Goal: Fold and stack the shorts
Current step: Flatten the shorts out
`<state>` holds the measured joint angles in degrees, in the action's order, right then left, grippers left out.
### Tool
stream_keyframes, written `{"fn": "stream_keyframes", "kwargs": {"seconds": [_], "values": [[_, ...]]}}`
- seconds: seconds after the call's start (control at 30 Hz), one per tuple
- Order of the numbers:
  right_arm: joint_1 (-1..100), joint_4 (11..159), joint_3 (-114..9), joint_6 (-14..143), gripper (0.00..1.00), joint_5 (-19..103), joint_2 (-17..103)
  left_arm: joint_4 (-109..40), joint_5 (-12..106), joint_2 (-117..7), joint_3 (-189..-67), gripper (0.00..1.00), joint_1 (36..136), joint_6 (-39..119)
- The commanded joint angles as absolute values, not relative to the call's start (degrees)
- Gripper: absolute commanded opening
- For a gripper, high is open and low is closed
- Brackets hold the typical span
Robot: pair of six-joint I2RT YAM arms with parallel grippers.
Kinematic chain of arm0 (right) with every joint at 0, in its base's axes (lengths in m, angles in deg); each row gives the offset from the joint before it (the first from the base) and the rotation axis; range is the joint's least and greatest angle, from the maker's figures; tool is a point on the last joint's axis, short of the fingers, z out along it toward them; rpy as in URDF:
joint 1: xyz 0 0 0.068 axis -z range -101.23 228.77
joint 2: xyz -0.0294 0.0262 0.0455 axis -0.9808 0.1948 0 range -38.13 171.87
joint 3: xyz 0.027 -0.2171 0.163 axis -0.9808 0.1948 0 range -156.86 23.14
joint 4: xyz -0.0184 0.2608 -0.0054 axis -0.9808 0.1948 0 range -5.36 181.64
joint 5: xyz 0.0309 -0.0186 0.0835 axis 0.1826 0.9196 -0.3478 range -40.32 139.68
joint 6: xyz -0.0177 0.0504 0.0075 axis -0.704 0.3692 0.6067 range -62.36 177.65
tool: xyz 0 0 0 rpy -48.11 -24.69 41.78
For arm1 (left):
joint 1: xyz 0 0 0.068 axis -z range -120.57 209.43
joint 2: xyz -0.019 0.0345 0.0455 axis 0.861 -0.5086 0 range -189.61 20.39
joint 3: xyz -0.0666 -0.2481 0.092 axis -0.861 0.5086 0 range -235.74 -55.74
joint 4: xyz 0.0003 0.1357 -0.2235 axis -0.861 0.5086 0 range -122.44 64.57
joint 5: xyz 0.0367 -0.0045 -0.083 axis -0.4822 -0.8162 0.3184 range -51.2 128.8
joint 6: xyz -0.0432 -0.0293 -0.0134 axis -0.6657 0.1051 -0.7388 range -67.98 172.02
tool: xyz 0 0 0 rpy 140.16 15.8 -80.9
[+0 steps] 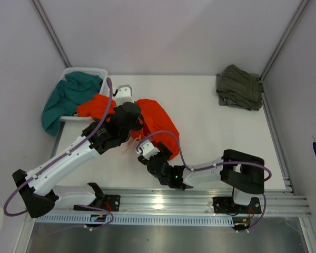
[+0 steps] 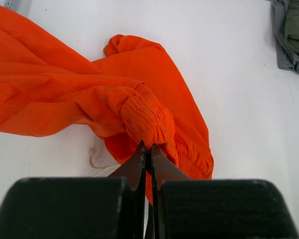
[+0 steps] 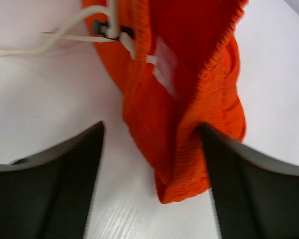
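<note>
Left hand (image 2: 149,148) clamped shut on orange shorts (image 1: 157,120) waistband, left-centre of desk (image 1: 221,142). Right hand (image 3: 150,128) open, straddling the waistband's near end. Shorts run diagonally toward the far-left corner.

I count 3 heaps of cloth: 1 pair of orange shorts (image 1: 157,122), 1 teal garment (image 1: 66,100) and 1 olive-green bundle (image 1: 239,87), though I cannot tell whether that bundle is 1 piece or more. There is 1 white basket (image 1: 87,70) and 1 table (image 1: 216,142). I have 2 grippers, my left gripper (image 2: 148,148) and my right gripper (image 3: 150,142). The shorts show 1 white drawstring (image 3: 65,25).
</note>
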<state>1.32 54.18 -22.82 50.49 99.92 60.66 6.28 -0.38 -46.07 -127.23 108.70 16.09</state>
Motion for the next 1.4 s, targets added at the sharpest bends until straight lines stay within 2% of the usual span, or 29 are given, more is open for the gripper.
{"fn": "stream_keyframes", "kwargs": {"seconds": [0.0, 0.1, 0.23, 0.47, 0.53, 0.57, 0.63, 0.73, 0.77, 0.87, 1.13, 1.27, 1.37], "values": [[2.6, 50.4, -24.9, 50.8, 0.72, 108.0, 61.8, 5.0, 0.2, -44.3, -130.5, 0.0, 108.5, 16.7], [3.6, 51.3, -23.2, 52.3, 0.62, 106.9, 60.3, 5.1, 0.0, -44.0, -131.5, 0.0, 108.4, 17.3], [4.2, 54.3, -22.5, 53.9, 0.59, 105.9, 58.6, 6.0, -0.6, -44.5, -133.6, 0.0, 108.2, 18.4], [5.8, 62.6, -22.1, 59.0, 0.45, 104.4, 55.6, 6.7, -1.3, -46.1, -139.1, 0.0, 107.8, 21.0], [6.0, 63.8, -22.1, 59.6, 0.2, 104.0, 54.7, 6.7, -1.4, -46.3, -140.8, 0.0, 107.7, 21.5], [6.1, 64.9, -22.1, 60.2, 0.14, 103.9, 54.3, 6.6, -1.5, -46.4, -141.1, 0.0, 107.6, 22.0], [6.4, 66.0, -22.2, 60.5, 0.1, 103.1, 53.1, 6.7, -1.4, -46.9, -142.1, 0.0, 107.4, 22.2], [7.1, 67.7, -21.9, 61.2, 0.09, 101.5, 51.4, 6.9, -1.1, -47.5, -143.4, 0.0, 107.2, 23.0], [7.4, 68.2, -21.7, 61.4, 0.05, 100.8, 51.0, 6.9, -1.1, -47.8, -144.0, 0.0, 107.2, 23.3], [9.0, 72.0, -21.9, 62.2, 0.0, 92.3, 48.2, 7.2, -1.1, -48.8, -146.3, 0.0, 106.7, 24.6], [15.8, 81.9, -19.8, 64.6, 0.0, 68.3, 36.9, 6.1, -0.5, -49.7, -146.4, 0.0, 104.7, 26.2], [19.7, 87.6, -20.9, 64.1, 0.02, 55.2, 36.9, 3.7, 0.9, -49.1, -144.0, 0.0, 104.4, 26.4], [19.1, 89.1, -20.5, 63.5, 0.04, 55.4, 38.2, 1.1, 2.6, -48.2, -140.7, 0.0, 104.5, 26.4]]}}
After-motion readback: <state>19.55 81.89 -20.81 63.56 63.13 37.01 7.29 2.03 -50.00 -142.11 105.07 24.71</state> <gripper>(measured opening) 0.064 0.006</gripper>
